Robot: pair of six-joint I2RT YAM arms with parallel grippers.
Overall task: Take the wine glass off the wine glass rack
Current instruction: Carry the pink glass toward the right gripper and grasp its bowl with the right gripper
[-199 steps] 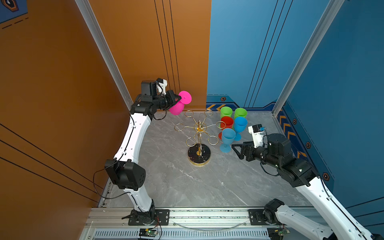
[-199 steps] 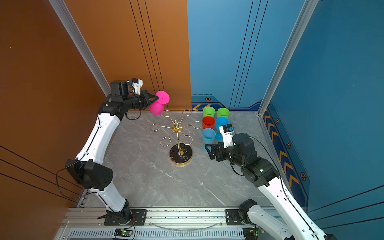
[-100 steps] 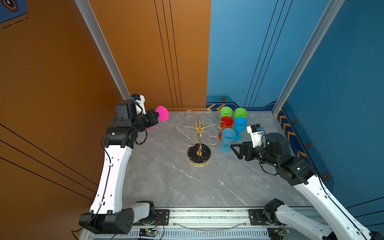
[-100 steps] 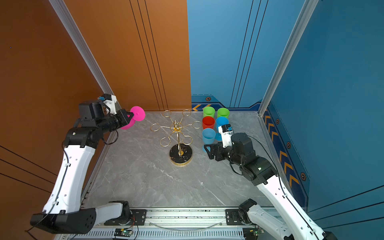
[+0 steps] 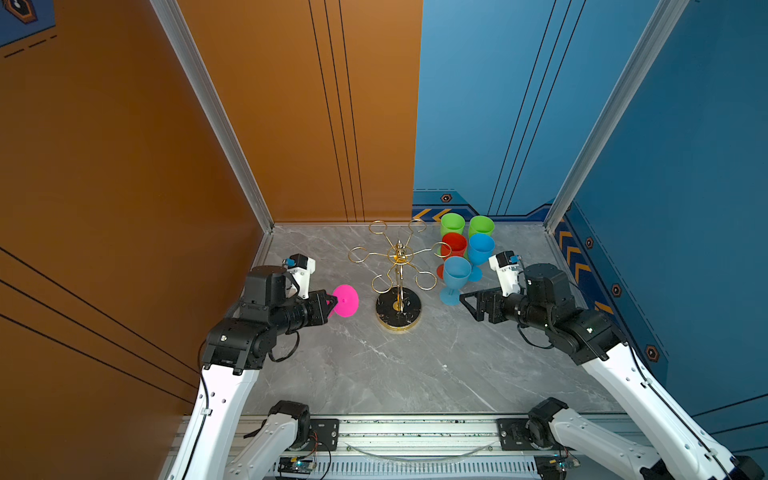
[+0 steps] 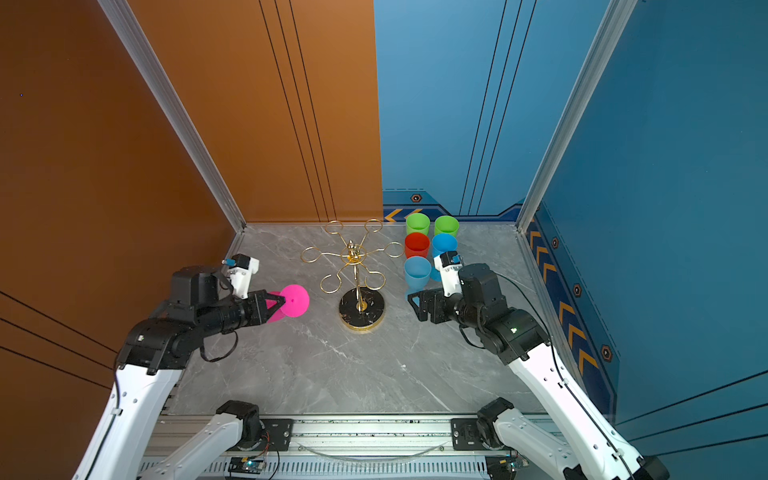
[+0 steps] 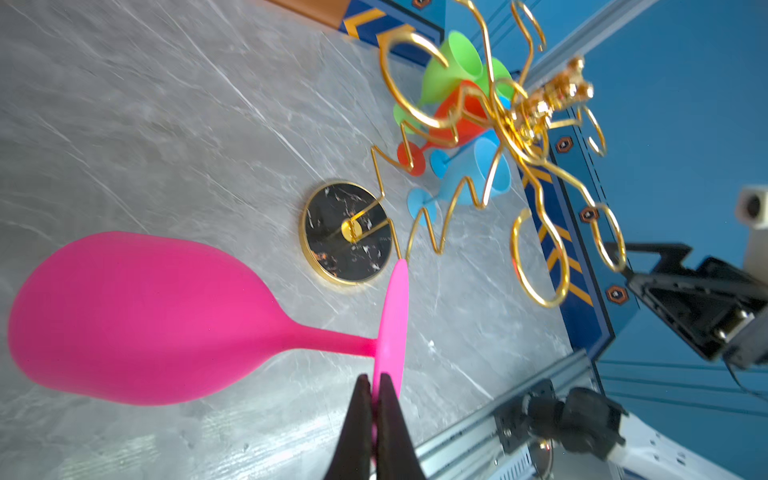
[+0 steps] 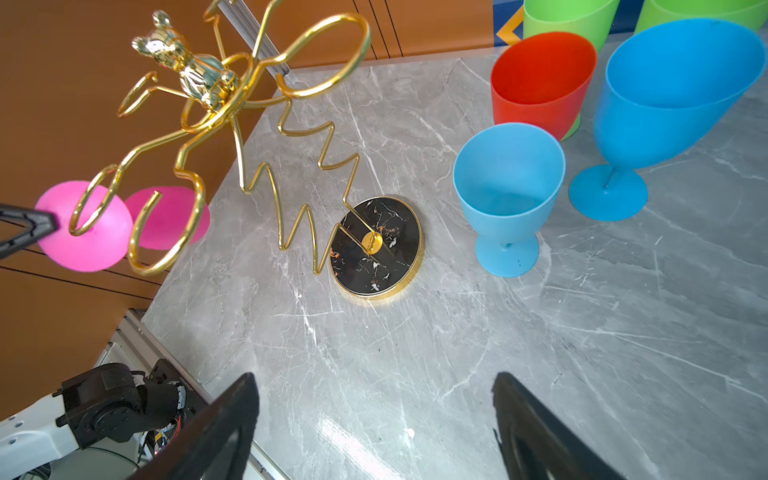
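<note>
The pink wine glass (image 5: 345, 300) (image 6: 294, 300) is off the rack and lies sideways in the air, left of the rack's base. My left gripper (image 7: 375, 380) (image 5: 330, 302) is shut on the rim of its foot. The bowl (image 7: 137, 316) hangs well above the marble table. The gold wire wine glass rack (image 5: 399, 266) (image 6: 356, 266) (image 7: 347, 232) (image 8: 376, 247) stands mid-table on its black round base, and all its loops are empty. My right gripper (image 8: 374, 380) (image 5: 468, 306) (image 6: 415, 305) hovers open and empty to the right of the base.
Two green glasses (image 5: 452, 224), a red glass (image 5: 454, 245) and two blue glasses (image 5: 456, 274) stand upright in a cluster at the back right, just behind my right gripper. An orange wall (image 5: 124, 208) bounds the left side and blue walls the back and right. A metal rail (image 5: 415, 432) runs along the front.
My left arm swung the pink glass from high behind the rack down and forward, to the left of the base. The right gripper opened a little wider.
</note>
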